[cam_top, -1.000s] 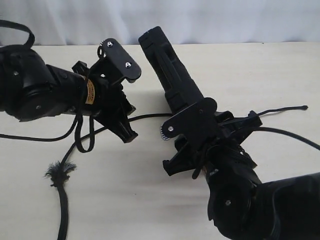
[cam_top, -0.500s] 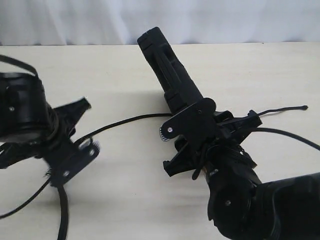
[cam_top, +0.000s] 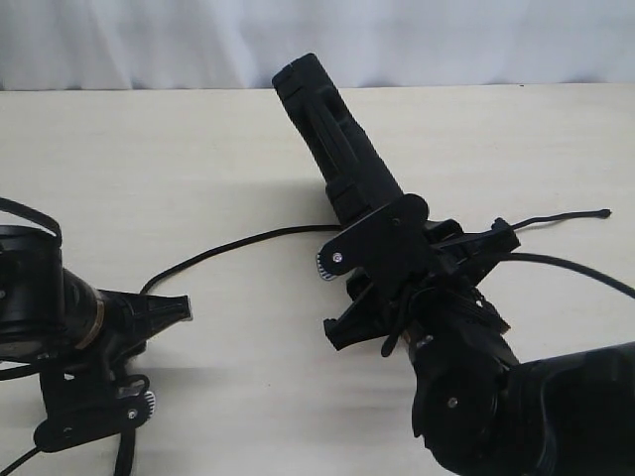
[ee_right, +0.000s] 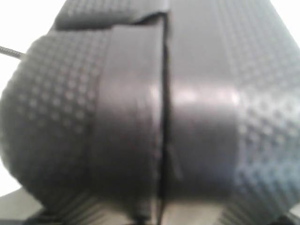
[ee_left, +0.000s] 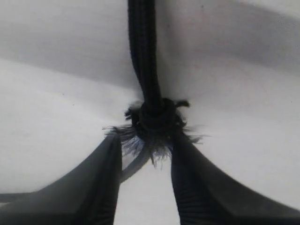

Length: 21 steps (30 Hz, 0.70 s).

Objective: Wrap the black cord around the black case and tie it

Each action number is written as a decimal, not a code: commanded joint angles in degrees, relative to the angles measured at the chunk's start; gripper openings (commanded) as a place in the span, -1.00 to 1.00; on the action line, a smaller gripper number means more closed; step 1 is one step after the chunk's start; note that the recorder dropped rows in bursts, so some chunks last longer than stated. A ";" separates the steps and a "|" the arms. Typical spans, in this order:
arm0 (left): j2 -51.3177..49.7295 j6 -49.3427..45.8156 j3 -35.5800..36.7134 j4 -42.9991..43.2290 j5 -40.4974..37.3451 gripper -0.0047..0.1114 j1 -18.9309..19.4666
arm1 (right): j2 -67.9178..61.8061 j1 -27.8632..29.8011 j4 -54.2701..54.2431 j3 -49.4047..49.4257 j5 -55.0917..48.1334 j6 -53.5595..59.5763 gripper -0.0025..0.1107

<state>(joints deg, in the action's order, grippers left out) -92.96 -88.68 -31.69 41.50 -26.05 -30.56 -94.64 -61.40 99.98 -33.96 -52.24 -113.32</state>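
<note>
right jaws wide around black case

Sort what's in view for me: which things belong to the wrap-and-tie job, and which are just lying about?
Job:
- black case, held in the right tool
- black cord, frayed end between the fingers of the open left tool

Just there:
- table
- white backdrop
- thin black line on the table, cord or arm cable unclear

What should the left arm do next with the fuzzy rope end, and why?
Probably close the left tool on the frayed end of the black cord. The tuft sits between its open fingers, not yet pinched, and the right tool grips the black case, ready for wrapping.
</note>
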 commanded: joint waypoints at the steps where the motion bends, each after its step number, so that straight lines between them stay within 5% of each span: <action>1: -3.62 -0.18 0.14 -0.65 1.40 -0.32 -0.03 | 0.63 0.11 -0.03 0.03 -1.84 0.20 -0.88; 4: -4.13 2.17 0.14 -0.65 1.53 -0.32 -0.03 | 0.63 0.11 -0.03 0.03 -1.84 0.20 -0.88; 10: -2.88 13.95 0.14 -1.54 1.84 -0.92 -0.03 | 0.63 0.11 -0.03 0.03 -1.84 -2.04 -0.88; 13: -0.40 23.23 -0.24 -1.60 2.70 -0.92 -0.03 | 0.63 0.11 -0.03 0.03 -1.84 -2.31 -0.88; 17: 6.41 45.72 -3.88 -1.60 3.34 -0.92 0.76 | 0.63 0.11 -0.03 0.03 -1.84 -3.62 -0.88; 21: 10.12 74.80 -7.69 -1.60 8.63 -0.92 6.88 | 0.63 0.11 -0.03 0.03 -1.01 -4.06 -0.88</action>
<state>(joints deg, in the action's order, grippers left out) -84.33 -28.52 -37.82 40.16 -19.91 -26.71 -94.64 -61.40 99.74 -33.96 -52.35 -116.66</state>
